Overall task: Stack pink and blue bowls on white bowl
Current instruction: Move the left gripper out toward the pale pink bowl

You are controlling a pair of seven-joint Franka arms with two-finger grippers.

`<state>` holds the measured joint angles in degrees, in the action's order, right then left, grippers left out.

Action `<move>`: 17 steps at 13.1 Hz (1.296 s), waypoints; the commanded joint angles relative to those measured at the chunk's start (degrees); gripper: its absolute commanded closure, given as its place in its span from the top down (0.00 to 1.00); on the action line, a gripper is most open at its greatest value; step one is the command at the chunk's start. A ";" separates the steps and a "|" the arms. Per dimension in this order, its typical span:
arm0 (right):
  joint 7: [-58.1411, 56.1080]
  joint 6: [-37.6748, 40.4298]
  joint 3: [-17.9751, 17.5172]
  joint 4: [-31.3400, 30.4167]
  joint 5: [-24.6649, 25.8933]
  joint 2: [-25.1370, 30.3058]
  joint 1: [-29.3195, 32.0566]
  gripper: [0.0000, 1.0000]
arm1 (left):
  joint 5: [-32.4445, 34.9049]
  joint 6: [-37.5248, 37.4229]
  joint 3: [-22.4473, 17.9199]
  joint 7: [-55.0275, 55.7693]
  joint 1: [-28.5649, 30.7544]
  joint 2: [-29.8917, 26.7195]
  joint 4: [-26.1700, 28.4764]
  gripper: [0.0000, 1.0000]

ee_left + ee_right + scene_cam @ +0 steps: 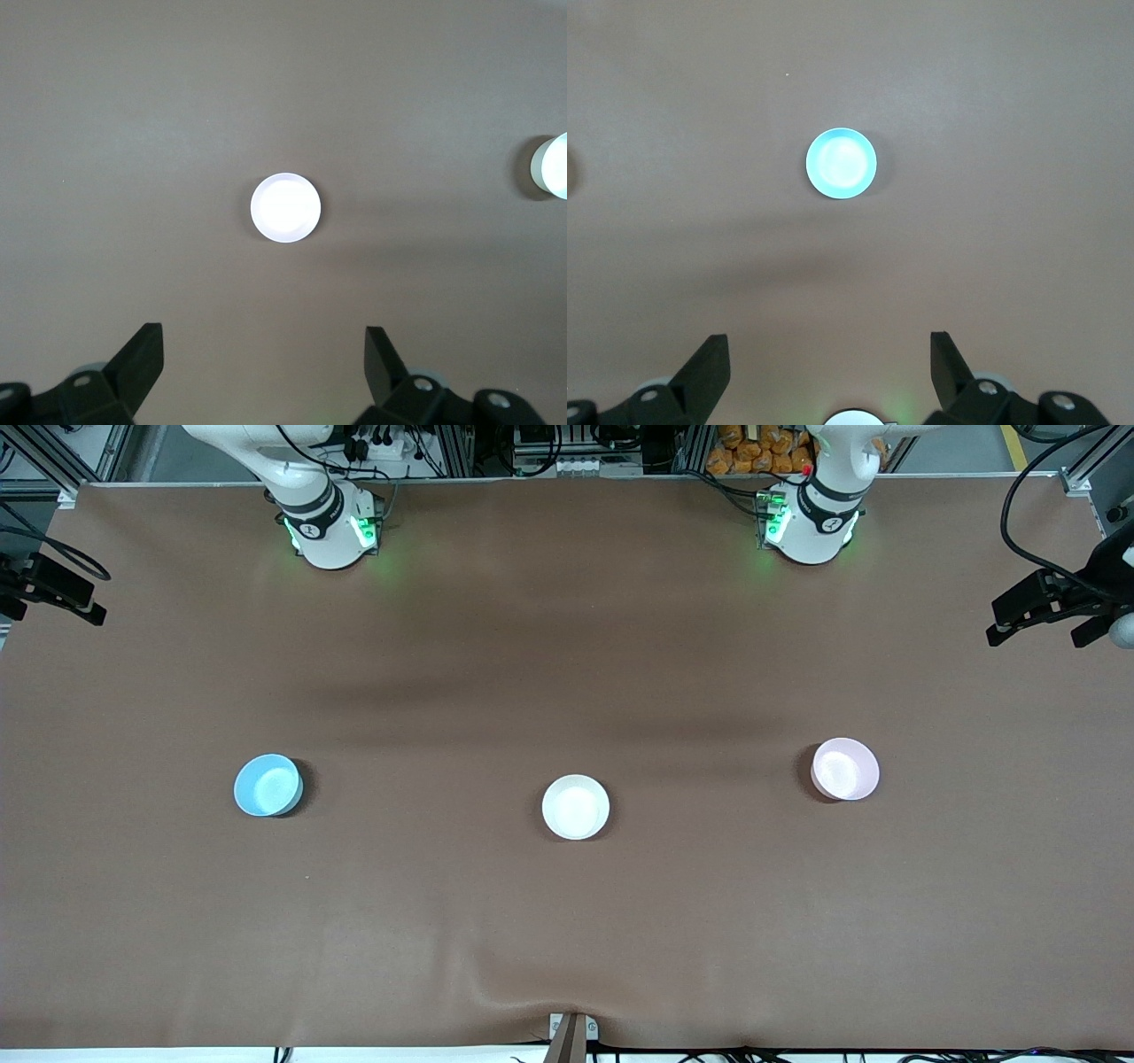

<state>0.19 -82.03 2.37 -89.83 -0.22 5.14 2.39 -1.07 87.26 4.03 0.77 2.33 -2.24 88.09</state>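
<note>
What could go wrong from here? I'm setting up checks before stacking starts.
The left gripper, open over the pink bowl, sees it nearly white, so it could be mistaken for the white bowl. With the right gripper open over the blue bowl, both arms might collide reaching the middle together.

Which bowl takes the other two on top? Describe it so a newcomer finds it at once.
On the brown table, three small bowls sit in a rough row, spaced well apart. The white bowl is the middle one, slightly nearer the front camera than the others. The blue bowl lies toward the right arm's end and the pink bowl toward the left arm's end; the middle one has no tint.
</note>
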 commanded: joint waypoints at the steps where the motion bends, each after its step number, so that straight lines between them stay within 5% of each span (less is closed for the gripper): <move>1: -0.28 0.29 0.17 0.18 -1.01 -0.13 0.42 1.00 | -1.30 -0.86 0.01 0.02 -0.05 -0.31 -0.64 1.00; 8: -0.19 0.20 0.18 0.09 -1.01 -0.13 0.33 1.00 | -1.48 -0.95 -0.16 -1.38 0.39 3.11 -0.12 1.00; 17: -0.19 0.03 0.09 0.09 -0.92 -0.30 0.07 1.00 | -0.42 11.69 -0.34 -3.50 4.61 20.85 0.68 1.00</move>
<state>0.19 -81.99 2.44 -89.89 -0.25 4.93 2.38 -1.77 97.49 3.42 -2.11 6.11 16.13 89.65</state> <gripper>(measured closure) 0.000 0.000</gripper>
